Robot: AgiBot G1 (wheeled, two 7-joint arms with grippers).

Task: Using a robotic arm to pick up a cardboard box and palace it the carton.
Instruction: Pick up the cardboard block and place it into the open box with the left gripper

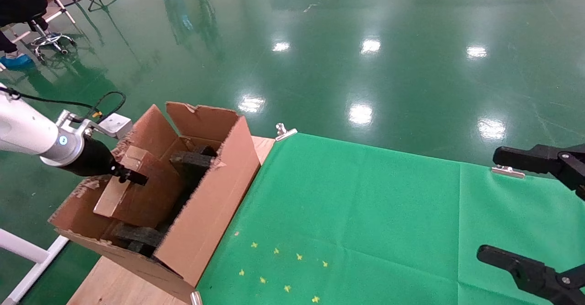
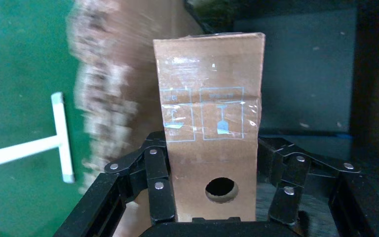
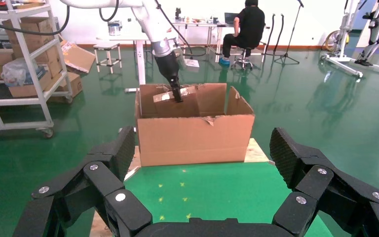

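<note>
- The left hand [image 1: 130,175] of the robotic arm [image 1: 27,133] reached over the ragged near wall of the carton [image 1: 215,204] and was clamped on the cardboard box [image 1: 121,181].
- In the left wrist view, black fingers [image 2: 158,185] pressed both long sides of the cardboard box [image 2: 209,133], near the narrow end with the round hole [image 2: 221,189]; clear tape and blue printed marks showed on its face.
- The cardboard box sat tilted inside the carton, its far end higher and its lower end down among dark foam blocks [image 1: 192,160].
- The carton stood at the left edge of the table [image 1: 114,286], just beside the green cloth [image 1: 365,213], flaps upright.
- The right hand [image 3: 202,163] hung over the right side of the cloth, well apart from the carton [image 3: 195,131], its fingers spread wide and holding nothing.
- Small yellow marks [image 1: 283,268] dotted the cloth near the carton.
</note>
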